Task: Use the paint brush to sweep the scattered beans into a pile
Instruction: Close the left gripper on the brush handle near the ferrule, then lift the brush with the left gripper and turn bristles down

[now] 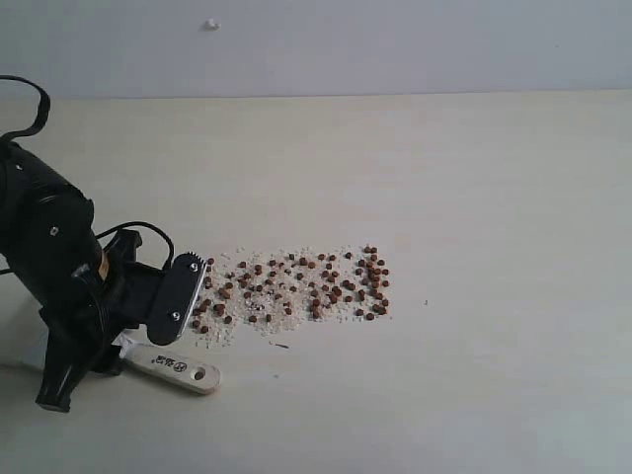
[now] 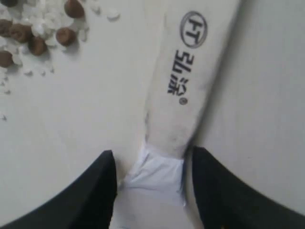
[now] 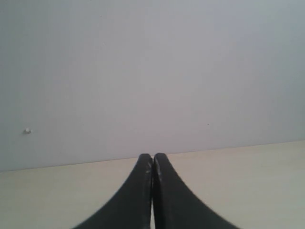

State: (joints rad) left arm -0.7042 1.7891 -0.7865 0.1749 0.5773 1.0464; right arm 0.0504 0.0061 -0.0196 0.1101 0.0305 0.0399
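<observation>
Reddish-brown beans (image 1: 296, 286) lie scattered in a band on the pale table, mixed with whitish crumbs. The paint brush (image 1: 178, 366) lies flat just in front of the band's left end, its cream handle with a hole pointing right. The bristles are hidden under the arm. My left gripper (image 1: 148, 341) is low over the brush and open. In the left wrist view its black fingers (image 2: 102, 191) straddle the silver ferrule with a small gap on each side, the stamped handle (image 2: 186, 86) runs away from them, and a few beans (image 2: 35, 33) lie to one side. My right gripper (image 3: 153, 156) is shut on nothing.
The table (image 1: 474, 197) runs back to a plain grey wall (image 1: 395, 39) that carries a small white mark (image 1: 211, 24). The right wrist view shows only that wall, the mark (image 3: 27, 130), a strip of table and the gripper's own shut black fingers. The right arm is outside the exterior view.
</observation>
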